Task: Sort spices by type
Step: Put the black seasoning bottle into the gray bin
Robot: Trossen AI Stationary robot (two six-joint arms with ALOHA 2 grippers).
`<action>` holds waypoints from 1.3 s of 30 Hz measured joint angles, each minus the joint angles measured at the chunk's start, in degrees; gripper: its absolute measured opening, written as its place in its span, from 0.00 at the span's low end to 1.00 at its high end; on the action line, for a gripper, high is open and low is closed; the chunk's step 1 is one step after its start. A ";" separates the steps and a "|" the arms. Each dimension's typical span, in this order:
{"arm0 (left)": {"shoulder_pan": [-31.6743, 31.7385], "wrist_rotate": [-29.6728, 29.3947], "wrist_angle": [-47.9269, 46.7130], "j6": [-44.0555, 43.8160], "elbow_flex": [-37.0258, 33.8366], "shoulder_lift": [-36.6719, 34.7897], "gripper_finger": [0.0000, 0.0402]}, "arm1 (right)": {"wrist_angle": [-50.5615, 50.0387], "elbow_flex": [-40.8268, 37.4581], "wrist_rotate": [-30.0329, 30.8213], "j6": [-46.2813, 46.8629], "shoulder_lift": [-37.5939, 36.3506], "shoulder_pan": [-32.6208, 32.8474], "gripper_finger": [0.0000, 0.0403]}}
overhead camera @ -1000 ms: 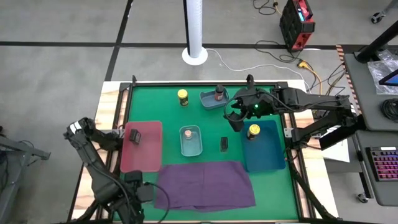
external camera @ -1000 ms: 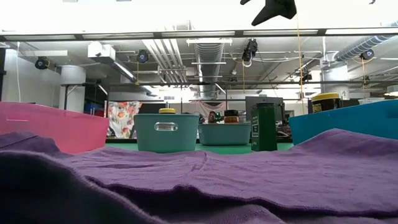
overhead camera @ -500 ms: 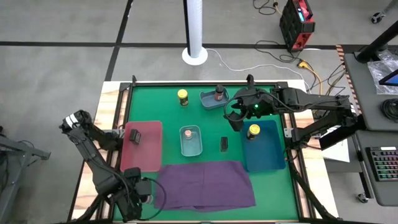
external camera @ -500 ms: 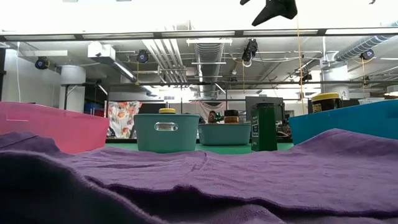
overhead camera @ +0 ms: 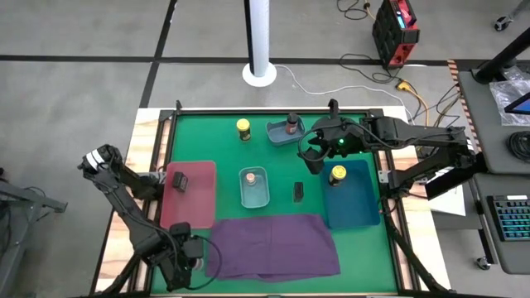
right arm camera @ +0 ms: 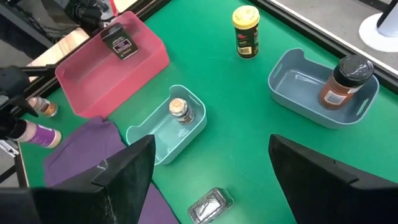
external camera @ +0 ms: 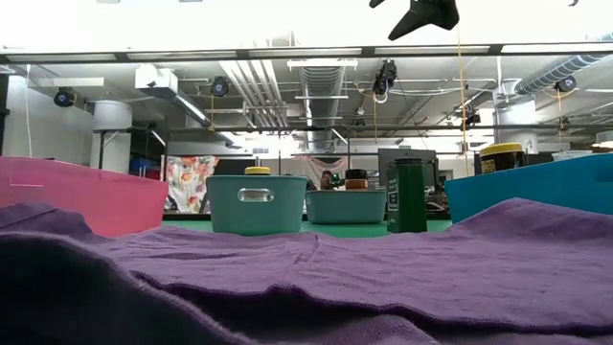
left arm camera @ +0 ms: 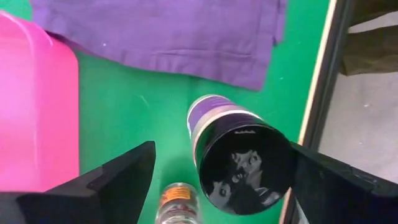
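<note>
Fingers of the right gripper [overhead camera: 315, 154] stand spread apart with nothing between them, hovering above the green counter [overhead camera: 215, 145] just beside the far edge of a dark blue bin [overhead camera: 361, 207], where a yellow-lidded jar [overhead camera: 337, 175] sits. Fingers of the left gripper [left arm camera: 214, 186] are also wide apart and hold nothing; that arm is low at the counter's near left corner, by the edge of a purple cloth [overhead camera: 273, 246]. Its wrist view looks down on a purple-labelled jar with a dark lid [left arm camera: 239, 158] standing on the green surface between the fingers' spread, and a smaller jar [left arm camera: 176, 202] close beside it. A red tray [overhead camera: 199, 211] on the left holds a dark flat tin [overhead camera: 178, 181]. A pale teal bin [overhead camera: 257, 195] at the middle holds a pinkish-topped jar [overhead camera: 249, 176]. A second dark tin [overhead camera: 298, 192] lies on the bare counter between the teal bin and the dark blue bin. Toward the far edge, another yellow-lidded jar [overhead camera: 243, 128] stands alone on the counter, and next to it a grey-blue bin [overhead camera: 277, 134] contains a dark-topped jar [overhead camera: 291, 124].
</note>
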 joint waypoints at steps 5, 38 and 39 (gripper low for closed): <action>-0.10 -1.34 0.09 0.46 -0.27 0.00 0.79 | -0.01 0.00 0.02 0.21 -0.02 0.00 0.77; 0.35 1.34 -6.46 -2.56 8.25 0.11 0.47 | 0.03 0.00 0.19 -1.74 -0.02 -0.04 0.75; 0.63 1.27 -7.47 -2.56 9.58 0.11 0.47 | 0.01 -0.01 0.19 -1.81 -0.02 -0.04 0.76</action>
